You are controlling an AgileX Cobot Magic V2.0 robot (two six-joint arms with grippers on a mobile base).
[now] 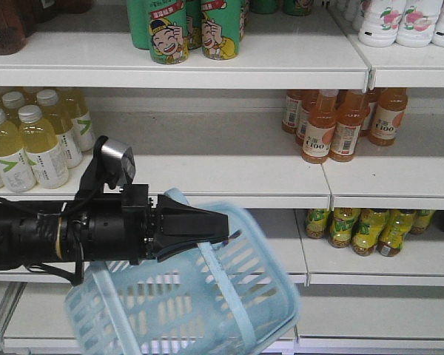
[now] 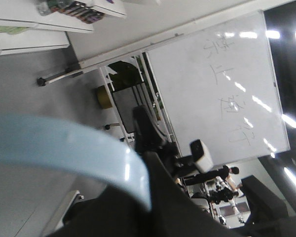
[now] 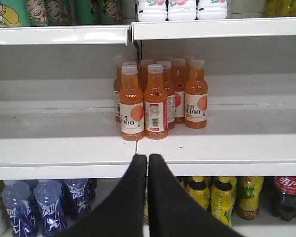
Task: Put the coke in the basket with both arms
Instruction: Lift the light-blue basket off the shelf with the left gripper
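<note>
The left gripper pinches the handle of the tipped basket. The basket could swing and slip out. The right gripper is pressed together, holding nothing.

1. White metal shelves fill the front view in four tiers, with a plain grey back panel behind them.
2. The top tier holds green cans printed with cartoon faces and, at the right, white bottles.
3. The second tier holds pale yellow drinks at the left and a cluster of orange juice bottles at the right, with bare shelf between them.
4. Yellow-green bottles stand on the third tier.
5. The right wrist view also shows blue bottles low at the left and a dark cola bottle low at the right.
6. The tilted left wrist view shows a grey floor, a large whiteboard with faint writing, and bright strip lights.
</note>
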